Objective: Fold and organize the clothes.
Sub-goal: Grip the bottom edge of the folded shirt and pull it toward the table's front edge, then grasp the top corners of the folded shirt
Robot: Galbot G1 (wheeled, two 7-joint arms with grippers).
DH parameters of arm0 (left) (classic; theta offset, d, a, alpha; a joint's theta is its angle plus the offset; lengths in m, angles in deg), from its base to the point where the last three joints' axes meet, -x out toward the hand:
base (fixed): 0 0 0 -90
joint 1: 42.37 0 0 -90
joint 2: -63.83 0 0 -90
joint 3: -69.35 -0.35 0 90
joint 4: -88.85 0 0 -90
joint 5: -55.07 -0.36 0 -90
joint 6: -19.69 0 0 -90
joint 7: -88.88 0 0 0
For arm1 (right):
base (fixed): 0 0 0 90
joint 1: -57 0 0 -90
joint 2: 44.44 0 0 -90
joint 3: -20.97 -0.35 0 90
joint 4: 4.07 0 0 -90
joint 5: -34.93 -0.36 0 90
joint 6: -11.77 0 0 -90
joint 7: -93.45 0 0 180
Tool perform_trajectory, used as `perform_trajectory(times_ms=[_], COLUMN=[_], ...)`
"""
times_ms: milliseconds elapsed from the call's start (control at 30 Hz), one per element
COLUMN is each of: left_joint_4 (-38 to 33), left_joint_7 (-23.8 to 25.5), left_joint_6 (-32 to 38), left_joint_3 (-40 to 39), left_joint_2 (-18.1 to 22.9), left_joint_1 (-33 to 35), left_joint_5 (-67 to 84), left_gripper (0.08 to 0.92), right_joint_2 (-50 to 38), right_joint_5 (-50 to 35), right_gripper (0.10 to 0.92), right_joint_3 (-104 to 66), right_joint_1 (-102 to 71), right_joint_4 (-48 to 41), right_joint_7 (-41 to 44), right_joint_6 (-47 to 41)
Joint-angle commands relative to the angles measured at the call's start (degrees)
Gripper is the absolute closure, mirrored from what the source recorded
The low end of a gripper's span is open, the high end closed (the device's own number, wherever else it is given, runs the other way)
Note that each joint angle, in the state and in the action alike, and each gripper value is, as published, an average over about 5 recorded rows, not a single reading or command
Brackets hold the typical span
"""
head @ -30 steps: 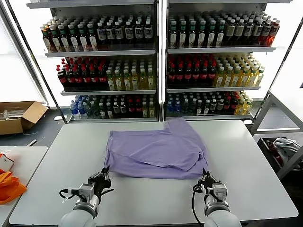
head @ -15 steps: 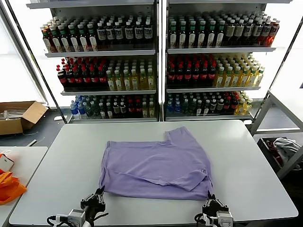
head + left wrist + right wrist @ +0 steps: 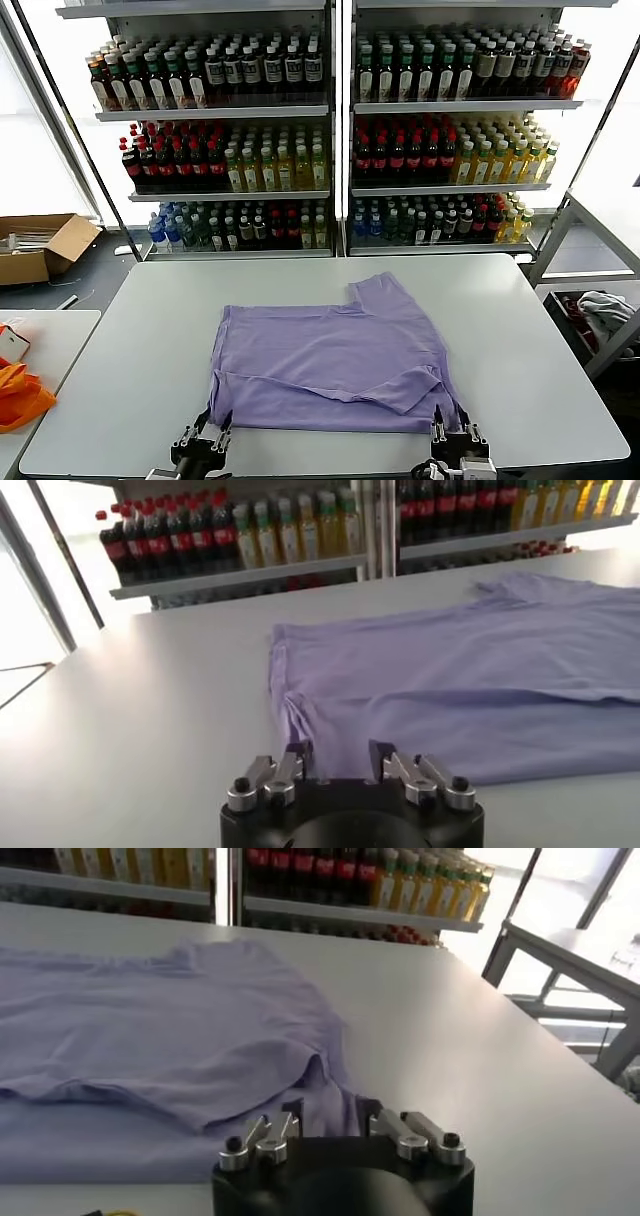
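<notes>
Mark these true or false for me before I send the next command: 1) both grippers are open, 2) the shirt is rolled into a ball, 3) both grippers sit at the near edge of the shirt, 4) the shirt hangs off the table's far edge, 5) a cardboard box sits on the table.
1) True: the left gripper and right gripper both stand open.
2) False: the lavender T-shirt lies spread flat, with one layer folded over.
3) True: one at each near corner.
4) False: it lies wholly on the table.
5) False: the cardboard box is on the floor beyond the table.
</notes>
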Motion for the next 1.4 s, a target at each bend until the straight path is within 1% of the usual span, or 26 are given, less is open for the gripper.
perform_trajectory(times_ms=[33, 100, 233, 333, 433, 500, 600, 700, 833, 1033, 1167, 1400], left_joint_4=[-0.1, 0.3, 1.1, 1.7, 2.3, 2.6, 2.7, 2.7, 2.5, 2.7, 3.6, 6.4], left_joint_7=[1.1, 1.1, 1.1, 1.0, 1.0, 0.9, 0.9, 0.9, 0.9, 0.9, 1.1, 1.1], left_joint_6=[0.6, 0.2, -1.0, -2.0, -3.3, -4.0, -4.7, -4.6, -4.4, -4.9, -5.3, -6.9], left_joint_3=[-0.5, 0.1, 0.7, 0.7, 0.8, 0.8, 0.8, 0.6, 0.1, -0.2, 0.2, 1.1], left_joint_2=[0.9, 0.7, 0.5, 0.5, 0.5, 0.4, 0.4, 0.4, 0.3, -0.1, -0.7, -1.8], left_joint_1=[-1.7, -3.0, -5.6, -7.7, -9.7, -10.8, -11.6, -11.2, -10.7, -11.4, -11.9, -16.5], left_joint_5=[-2.7, -1.7, -0.1, 0.7, 1.3, 1.6, 2.0, 2.1, 2.0, 2.2, 3.4, 5.6], left_gripper=[0.484, 0.432, 0.31, 0.231, 0.187, 0.18, 0.178, 0.177, 0.177, 0.177, 0.177, 0.177], right_joint_2=[0.5, 0.3, -0.1, -0.3, -0.3, -0.5, -1.5, -2.6, -3.3, -2.6, -2.1, -0.8], right_joint_5=[1.8, 1.6, 1.5, 1.3, 0.5, -0.2, -0.7, -1.5, -2.9, -3.3, -3.6, -3.9], right_gripper=[0.39, 0.329, 0.233, 0.207, 0.203, 0.203, 0.202, 0.203, 0.203, 0.203, 0.203, 0.203], right_joint_3=[-0.3, -0.4, -0.6, -0.7, -1.0, -1.2, -1.7, -2.1, -2.3, -1.9, -1.1, 0.4], right_joint_1=[4.3, 5.5, 7.4, 9.0, 10.5, 10.6, 8.0, 4.6, 2.6, 5.2, 10.5, 20.9], right_joint_4=[-2.3, -3.4, -5.4, -7.2, -8.7, -8.5, -5.8, -3.4, -3.3, -5.6, -9.3, -13.2], right_joint_7=[0.5, 0.4, 0.4, 0.2, -0.2, -0.1, 0.6, 0.9, 0.7, 0.6, 0.6, 0.5], right_joint_6=[-1.0, -1.2, -1.2, -1.2, -1.2, -1.2, -1.2, -1.2, -1.1, -1.3, -1.4, -1.5])
